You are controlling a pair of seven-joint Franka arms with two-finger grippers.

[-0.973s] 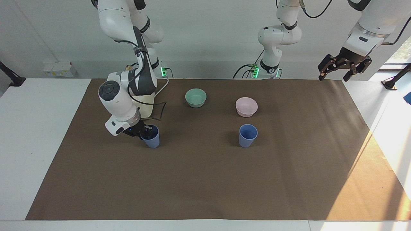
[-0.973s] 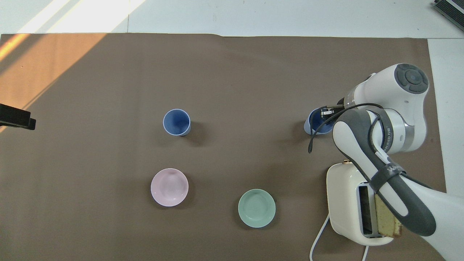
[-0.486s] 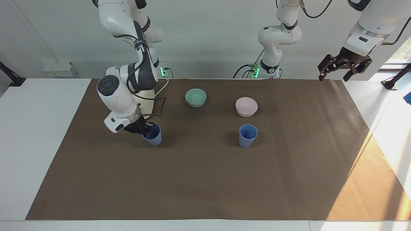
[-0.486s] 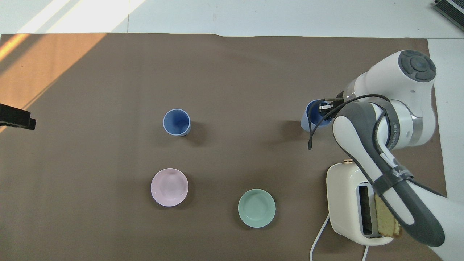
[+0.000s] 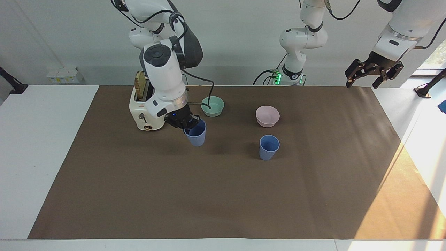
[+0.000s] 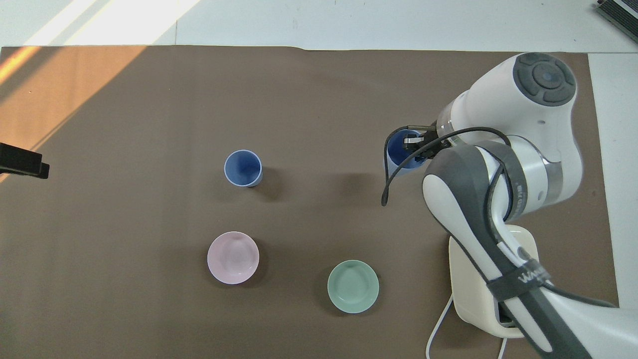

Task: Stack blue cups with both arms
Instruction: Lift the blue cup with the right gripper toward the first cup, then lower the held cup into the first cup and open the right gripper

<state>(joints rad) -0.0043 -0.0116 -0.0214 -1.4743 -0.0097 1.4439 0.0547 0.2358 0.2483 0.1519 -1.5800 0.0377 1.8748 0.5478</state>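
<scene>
My right gripper is shut on the rim of one blue cup, one finger inside it. It holds the cup upright in the air over the brown mat, between the toaster and the second blue cup. In the overhead view the right gripper and the held cup show past the arm's wrist. The second blue cup stands upright and alone on the mat. My left gripper is open and empty, and waits raised over the mat's corner at the left arm's end.
A cream toaster with a slice of bread stands at the right arm's end. A mint-green bowl and a pale pink bowl sit nearer to the robots than the cups. The left arm's white base stands at the table's edge.
My right gripper has lifted the blue cup off the mat and carried it toward the middle of the table, closer to the second cup. The left arm has not moved.
</scene>
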